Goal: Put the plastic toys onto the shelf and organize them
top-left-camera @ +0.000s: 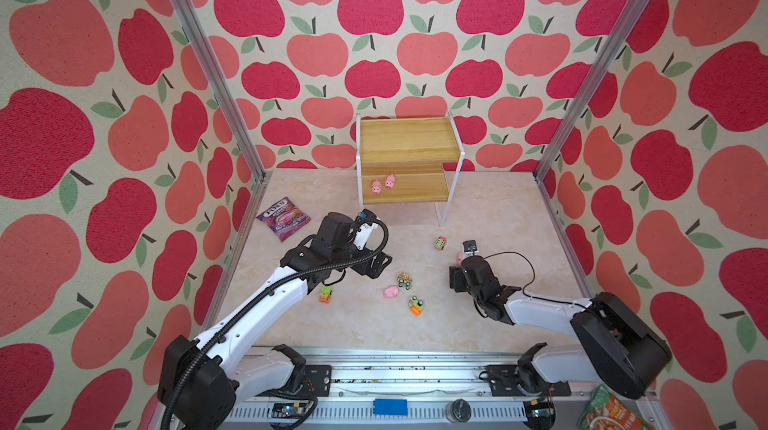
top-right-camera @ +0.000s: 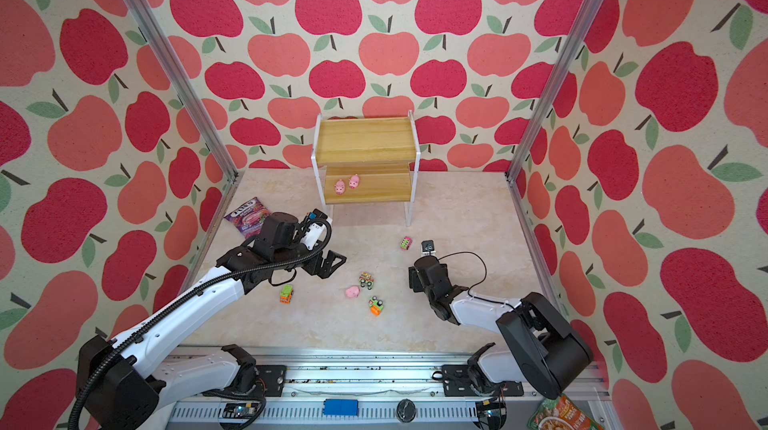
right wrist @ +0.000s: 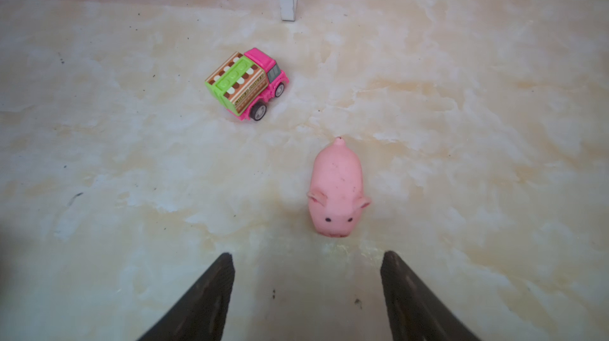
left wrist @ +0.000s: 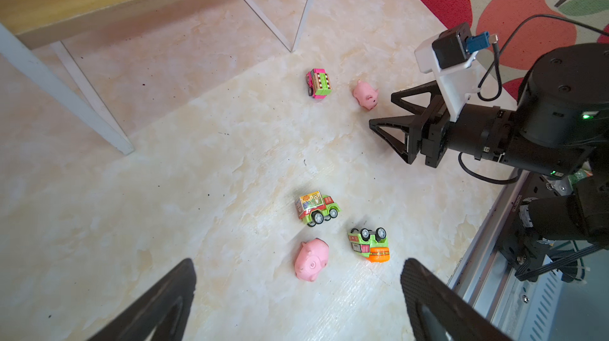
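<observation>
The left arm is reached forward over the tabletop, and the left gripper (top-left-camera: 376,262) is held spread wide with nothing in it. A fallen pig (left wrist: 311,260), a green truck (left wrist: 316,209) and an overturned vehicle (left wrist: 369,245) are seen just ahead of its fingers. The right arm is bent low, the right gripper (right wrist: 308,255) parted and empty, with a standing pig (right wrist: 336,187) just before its fingertips and a pink truck (right wrist: 245,84) farther ahead. The shelf (top-left-camera: 409,145), beyond both grippers, is loaded with two pigs (top-left-camera: 376,187) on its lower board. "FOX'S" can be read on the candy bag (top-left-camera: 283,218) beside the left wrist; the pink truck's lettering is too small to be read
</observation>
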### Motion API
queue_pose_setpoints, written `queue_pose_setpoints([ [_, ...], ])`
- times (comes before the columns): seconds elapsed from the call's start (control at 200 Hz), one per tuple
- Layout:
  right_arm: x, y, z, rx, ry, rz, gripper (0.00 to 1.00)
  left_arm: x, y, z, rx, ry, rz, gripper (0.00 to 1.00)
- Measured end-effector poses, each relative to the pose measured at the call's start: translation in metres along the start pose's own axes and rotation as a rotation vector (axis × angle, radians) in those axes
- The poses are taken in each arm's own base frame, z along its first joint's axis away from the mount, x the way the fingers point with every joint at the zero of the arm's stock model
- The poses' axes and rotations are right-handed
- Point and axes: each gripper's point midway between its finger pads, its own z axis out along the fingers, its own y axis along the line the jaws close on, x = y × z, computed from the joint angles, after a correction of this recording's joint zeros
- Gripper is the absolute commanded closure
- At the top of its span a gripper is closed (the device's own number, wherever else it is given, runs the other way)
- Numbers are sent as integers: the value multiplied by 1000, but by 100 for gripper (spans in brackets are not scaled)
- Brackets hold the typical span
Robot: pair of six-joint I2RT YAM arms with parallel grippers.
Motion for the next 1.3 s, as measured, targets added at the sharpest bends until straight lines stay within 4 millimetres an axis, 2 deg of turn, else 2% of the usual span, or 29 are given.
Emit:
queue_pose_setpoints([
  [0.15, -1, -6, 9, 35, -80, 31, 26, -1, -1, -1, -4, -6, 7, 0],
  [0.4, 1, -2, 30, 32, -142, 57, 27, -1, -1, -2, -4, -6, 8, 0],
  [0.575, -2, -8, 38, 42, -177, 88, 32, -1, -1, -2, -4, -6, 8, 0],
  [0.66, -6, -12, 39, 41, -195, 104, 38, -1, -1, -2, -4, -6, 8, 0],
  [0.951, -15, -16, 41, -30, -227, 128, 68, -1, -1, -2, -4, -6, 8, 0],
  [1.086, -23, -19, 32, -83, -237, 137, 73, -1, -1, -2, -5, -6, 8, 0],
  [1.301, -78, 4, -14, -245, -326, 120, 73, -2, 4, -2, -19, -9, 2, 0],
])
